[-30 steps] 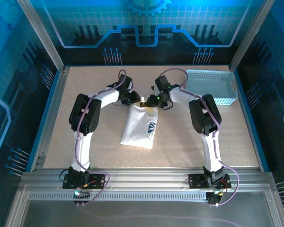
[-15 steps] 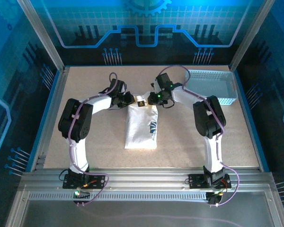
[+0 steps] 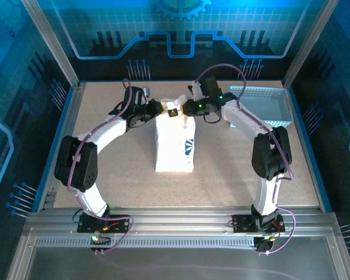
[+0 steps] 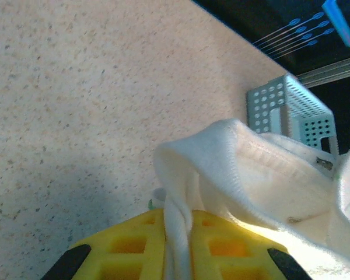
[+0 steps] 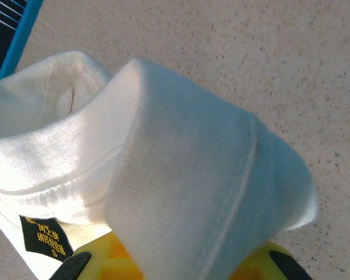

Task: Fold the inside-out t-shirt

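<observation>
T-shirt (image 3: 174,149) is laid mid-table, its near hem on the table (image 3: 221,175) and its far collar end raised. That end is gripped by the left gripper (image 3: 160,110) and the right gripper (image 3: 185,109), both clamped on cloth. A basket (image 3: 262,123) is set beyond, at the far right.

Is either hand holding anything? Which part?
Both hold the t-shirt at its collar end: left hand left of the neck label, right hand right of it.

Print on black neck label (image 5: 42,236) unreadable; basket (image 4: 281,109) partly hidden behind t-shirt (image 4: 262,175); logo (image 3: 188,146) too small to read.
</observation>
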Motion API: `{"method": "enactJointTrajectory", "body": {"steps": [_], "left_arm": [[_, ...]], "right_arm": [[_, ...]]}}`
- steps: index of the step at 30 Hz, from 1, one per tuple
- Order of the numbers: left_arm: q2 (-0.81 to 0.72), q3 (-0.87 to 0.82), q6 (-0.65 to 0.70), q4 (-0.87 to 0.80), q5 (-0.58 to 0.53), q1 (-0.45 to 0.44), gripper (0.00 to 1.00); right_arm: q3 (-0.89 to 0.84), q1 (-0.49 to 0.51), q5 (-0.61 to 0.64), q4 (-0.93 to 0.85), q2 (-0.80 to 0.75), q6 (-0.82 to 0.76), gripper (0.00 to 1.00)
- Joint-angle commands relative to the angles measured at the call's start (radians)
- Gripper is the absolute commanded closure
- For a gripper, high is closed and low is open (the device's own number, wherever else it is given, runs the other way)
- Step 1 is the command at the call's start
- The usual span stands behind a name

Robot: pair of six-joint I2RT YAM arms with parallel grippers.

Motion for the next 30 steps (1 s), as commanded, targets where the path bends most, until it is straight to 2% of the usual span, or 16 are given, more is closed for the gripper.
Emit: {"method": "enactJointTrajectory", "body": {"steps": [1, 11, 16, 19, 24, 27, 30], "left_arm": [[-0.061, 0.071, 0.0, -0.031, -0.005, 0.011, 1.0], [-0.055, 0.269, 0.051, -0.003, -0.005, 0.012, 1.0], [-0.033, 0.285, 0.088, 0.108, -0.002, 0.011, 1.0], [-0.032, 0.223, 0.092, 0.195, 0.026, 0.011, 1.0], [-0.027, 0.105, 0.096, 0.32, 0.084, 0.011, 1.0], [0.003, 0.103, 0.116, 0.334, 0.117, 0.011, 1.0], [0.042, 0.13, 0.141, 0.342, 0.129, 0.011, 1.0]], "right_arm": [[0.101, -0.033, -0.01, -0.049, -0.041, -0.04, 1.0], [0.41, -0.046, 0.012, -0.163, 0.016, -0.12, 1.0], [0.521, -0.047, 0.015, -0.161, 0.069, -0.198, 1.0], [0.482, -0.041, 0.024, -0.125, 0.077, -0.255, 1.0], [0.29, -0.034, 0.025, 0.004, 0.031, -0.301, 1.0], [0.214, -0.035, 0.036, 0.072, 0.016, -0.315, 1.0], [0.221, -0.037, 0.046, 0.084, 0.039, -0.331, 1.0]]}}
